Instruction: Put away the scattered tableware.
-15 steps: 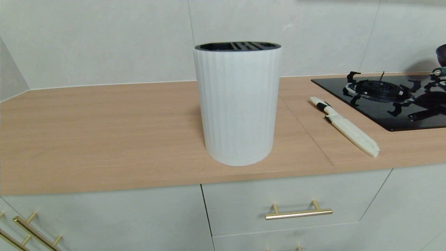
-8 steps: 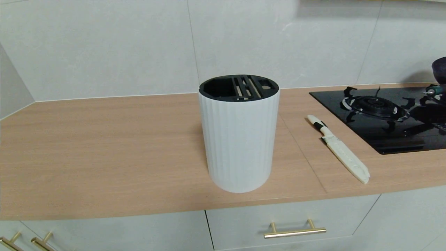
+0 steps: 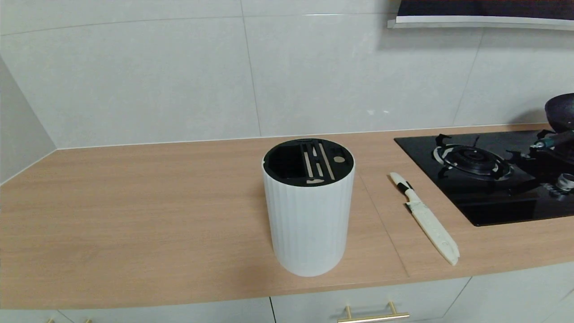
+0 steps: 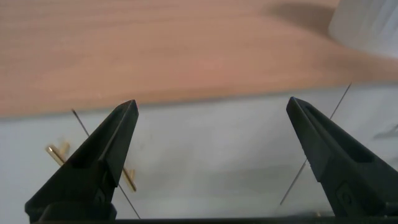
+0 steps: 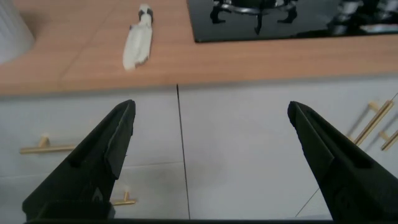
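Jaws spread wide on left gripper [image 4: 211, 102] and right gripper [image 5: 211, 104], nothing held, both facing cabinet fronts [image 5: 249, 143] below the counter [image 3: 134, 215]. Head camera has shifted since a second ago: holder [image 3: 308, 215] top now seen from above, things on the counter unmoved. Holder upright mid-counter, black slotted insert [image 3: 308, 162] in its top. Knife [image 3: 425, 218] flat between holder and stove [image 3: 489, 188], handle toward the wall, well apart from both grippers.

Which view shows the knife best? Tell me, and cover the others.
The head view: the knife lies whole on the counter, handle towards the wall, right of the white holder. The right wrist view shows the knife small, blade end nearest.
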You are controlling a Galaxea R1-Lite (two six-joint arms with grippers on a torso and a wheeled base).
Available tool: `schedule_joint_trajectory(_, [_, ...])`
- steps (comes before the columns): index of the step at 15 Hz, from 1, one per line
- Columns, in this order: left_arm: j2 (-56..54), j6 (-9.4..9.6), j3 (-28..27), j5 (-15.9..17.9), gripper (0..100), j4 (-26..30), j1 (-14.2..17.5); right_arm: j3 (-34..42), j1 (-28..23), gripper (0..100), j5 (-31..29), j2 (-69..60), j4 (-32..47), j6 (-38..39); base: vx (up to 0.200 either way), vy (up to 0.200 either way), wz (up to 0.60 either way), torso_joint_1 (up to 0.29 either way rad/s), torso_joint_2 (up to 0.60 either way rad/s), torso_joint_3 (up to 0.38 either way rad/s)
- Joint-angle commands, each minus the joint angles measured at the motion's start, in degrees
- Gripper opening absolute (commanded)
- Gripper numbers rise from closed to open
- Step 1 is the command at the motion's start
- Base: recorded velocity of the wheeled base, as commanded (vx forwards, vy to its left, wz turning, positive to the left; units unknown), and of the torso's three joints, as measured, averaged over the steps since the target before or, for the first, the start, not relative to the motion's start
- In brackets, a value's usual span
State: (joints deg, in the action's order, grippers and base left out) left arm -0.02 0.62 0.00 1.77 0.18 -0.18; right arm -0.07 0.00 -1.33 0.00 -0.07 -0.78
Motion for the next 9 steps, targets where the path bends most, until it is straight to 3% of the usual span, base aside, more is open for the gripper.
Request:
schedule_joint_trajectory(1, [0.0,-0.01,0.0,0.0,100,0.0,0.0,0.1,0.0,100,0.0,0.1,0.0,0.0,0.000,0.000,0.00,0.237,-0.52,-0.271])
schedule_joint_trajectory(9, [0.0,-0.01,0.0,0.0,100,0.0,0.0,0.1,0.0,100,0.1,0.1,0.0,0.0,0.000,0.000,0.00,0.271,-0.56,-0.292])
